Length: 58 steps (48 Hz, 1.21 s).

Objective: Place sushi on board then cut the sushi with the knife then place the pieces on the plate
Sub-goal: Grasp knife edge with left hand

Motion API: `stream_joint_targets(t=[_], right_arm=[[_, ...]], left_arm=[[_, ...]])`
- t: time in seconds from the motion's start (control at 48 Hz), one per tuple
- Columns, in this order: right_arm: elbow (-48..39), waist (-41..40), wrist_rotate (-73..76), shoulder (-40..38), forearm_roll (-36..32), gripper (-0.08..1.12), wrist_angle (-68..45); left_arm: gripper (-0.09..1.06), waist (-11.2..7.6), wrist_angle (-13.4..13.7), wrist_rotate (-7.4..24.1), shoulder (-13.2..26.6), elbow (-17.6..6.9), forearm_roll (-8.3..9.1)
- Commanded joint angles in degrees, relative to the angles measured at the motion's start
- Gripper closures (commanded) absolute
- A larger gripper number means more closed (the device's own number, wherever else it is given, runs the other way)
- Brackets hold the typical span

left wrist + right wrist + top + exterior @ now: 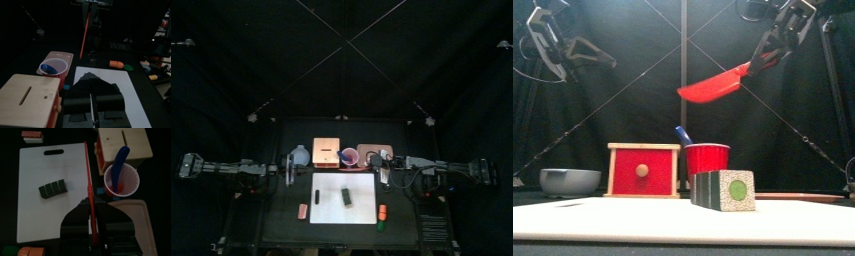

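Note:
The sushi roll (727, 190) (52, 187) of dark green blocks lies whole on the white cutting board (607, 222) (47, 213) (362, 182). My right gripper (774, 45) (91, 223) is shut on the red knife (716, 86) (89, 183) and holds it high in the air, above the red cup and well above the board. The red cup (707, 158) (120, 180) still holds the blue knife (119, 165). The pink plate (376, 152) (133, 210) lies behind the board at the right. My left gripper (299, 162) (92, 87) hangs shut and empty at the board's left, beside the wooden box.
The wooden box (643, 170) (30, 95) with a red drawer front stands left of the cup. A blue-grey bowl (569, 180) sits at the far left. Small toy foods lie off the board's front corners, one at the left (302, 210), two at the right (382, 212).

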State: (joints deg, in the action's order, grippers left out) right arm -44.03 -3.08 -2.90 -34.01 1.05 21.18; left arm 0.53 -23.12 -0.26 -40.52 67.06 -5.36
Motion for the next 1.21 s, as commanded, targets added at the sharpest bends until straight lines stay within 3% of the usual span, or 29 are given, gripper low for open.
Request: stream_joint_targets(t=[0.021, 0.188, 0.375, 0.458, 0.625, 0.729, 0.958, 1.062, 1.208], right_arm=[[-2.5, 1.8, 0.2, -0.2, 0.4, 0.81, -6.9], [-6.0, 4.4, 0.4, 1.8, 0.7, 0.81, -13.4], [-6.2, 5.2, 0.4, 4.0, 1.3, 0.81, -14.9], [-6.1, 5.2, 0.4, 5.0, 1.3, 0.81, -14.9], [-5.4, 5.2, 0.4, 7.3, 1.2, 0.81, -15.0], [-4.7, 5.2, 0.4, 8.5, 1.3, 0.81, -15.0], [-3.3, 5.4, 0.4, 11.4, 1.3, 0.81, -15.5], [-2.7, 5.6, 0.4, 12.4, 1.3, 0.81, -15.8], [-2.4, 5.7, 0.4, 13.4, 1.3, 0.81, -16.0]], left_arm=[[0.93, -2.11, -1.0, -0.1, 2.2, -2.7, -0.88], [0.73, -4.48, -0.9, -0.1, 6.9, -4.8, -4.13], [0.4, -5.62, -0.4, 0.0, 12.0, -7.5, -8.88], [0.25, -6.15, 0.0, 0.3, 14.2, -8.8, -9.67], [0.0, -6.86, 3.0, 0.4, 18.5, -12.1, -9.4], [-0.05, -6.94, 5.9, 0.4, 21.2, -14.5, -9.4], [-0.05, -6.59, 13.3, 0.4, 27.0, -18.8, -9.4], [-0.05, -6.5, 15.2, 0.4, 29.4, -20.1, -9.4], [-0.05, -6.42, 15.4, 0.4, 32.1, -21.1, -9.4]])
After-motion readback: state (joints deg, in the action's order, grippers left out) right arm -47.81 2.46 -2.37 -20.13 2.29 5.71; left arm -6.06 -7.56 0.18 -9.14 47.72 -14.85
